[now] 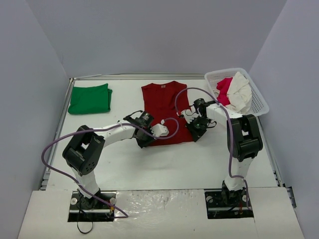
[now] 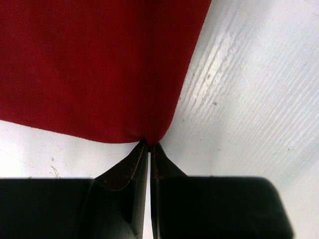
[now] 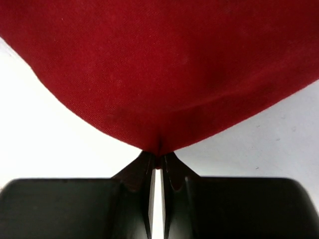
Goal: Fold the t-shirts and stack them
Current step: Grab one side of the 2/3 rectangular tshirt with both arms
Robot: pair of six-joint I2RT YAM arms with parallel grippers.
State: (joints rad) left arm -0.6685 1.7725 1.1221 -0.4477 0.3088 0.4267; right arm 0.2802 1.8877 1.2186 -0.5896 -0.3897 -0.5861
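Note:
The dark red t-shirt [image 1: 163, 107] lies flat at the table's middle back, folded into a long strip with its collar at the far end. My left gripper [image 1: 145, 140] is shut on its near left corner, seen in the left wrist view [image 2: 149, 141] where the red cloth [image 2: 94, 64] is pinched at the tips. My right gripper [image 1: 193, 134] is shut on its near right corner, seen in the right wrist view [image 3: 158, 154] with red cloth [image 3: 164, 64] bunched between the tips. The bright green t-shirt [image 1: 90, 98] lies folded at the back left.
A white basket [image 1: 255, 94] at the back right holds pink and cream cloth [image 1: 234, 90]. Purple cables [image 1: 175, 130] loop over the arms. Grey walls close in the table on three sides.

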